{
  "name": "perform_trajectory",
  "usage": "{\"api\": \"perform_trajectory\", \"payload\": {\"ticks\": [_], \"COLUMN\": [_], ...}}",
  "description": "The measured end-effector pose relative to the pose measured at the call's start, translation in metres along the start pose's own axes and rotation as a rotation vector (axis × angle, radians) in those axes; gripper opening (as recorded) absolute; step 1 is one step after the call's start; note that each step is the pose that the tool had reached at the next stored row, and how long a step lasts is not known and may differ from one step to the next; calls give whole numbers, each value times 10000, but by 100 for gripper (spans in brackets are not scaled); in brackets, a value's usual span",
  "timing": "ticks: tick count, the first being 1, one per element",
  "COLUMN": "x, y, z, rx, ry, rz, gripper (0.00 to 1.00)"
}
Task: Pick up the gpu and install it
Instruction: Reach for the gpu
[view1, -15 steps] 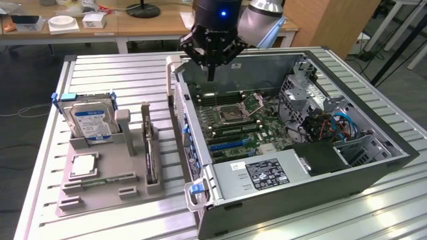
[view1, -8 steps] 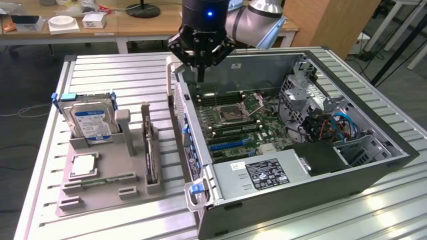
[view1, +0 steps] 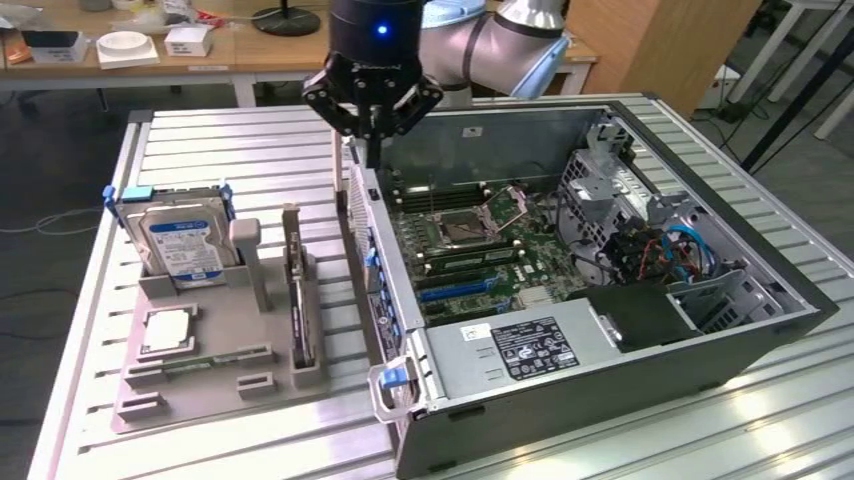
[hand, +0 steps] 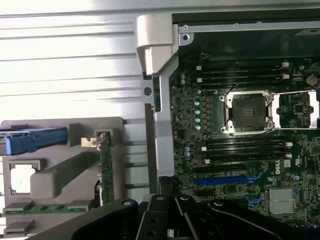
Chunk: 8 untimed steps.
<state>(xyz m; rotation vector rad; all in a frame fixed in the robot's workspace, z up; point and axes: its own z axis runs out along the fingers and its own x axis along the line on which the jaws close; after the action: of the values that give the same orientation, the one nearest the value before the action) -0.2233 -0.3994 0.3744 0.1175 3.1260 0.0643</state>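
Observation:
The gpu (view1: 302, 310) is a thin dark card with a green edge. It stands on edge in a slot of the grey holder (view1: 214, 392), on the exterior view's left of the open computer case (view1: 534, 400). In the wrist view the gpu (hand: 105, 167) appears as a narrow green strip. My gripper (view1: 374, 150) hangs above the case's left wall near its far corner. It is well above and beyond the card. Its fingers (hand: 159, 201) are shut together with nothing between them. The motherboard (view1: 467, 240) lies exposed inside the case, with a blue slot (hand: 220, 180).
The holder also carries a silver hard drive (view1: 180, 240), a processor chip (view1: 167, 332) and a green memory stick (view1: 200, 360). A power supply (view1: 527, 350) and cables (view1: 667, 250) crowd the near and right side of the case. Desks stand behind the ribbed metal table (view1: 240, 140).

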Motion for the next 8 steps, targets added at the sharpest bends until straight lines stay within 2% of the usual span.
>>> {"api": "perform_trajectory", "payload": {"ticks": [8], "x": [316], "y": [-26], "z": [44], "rx": [15], "ry": [20], "rz": [0], "gripper": [11]}}
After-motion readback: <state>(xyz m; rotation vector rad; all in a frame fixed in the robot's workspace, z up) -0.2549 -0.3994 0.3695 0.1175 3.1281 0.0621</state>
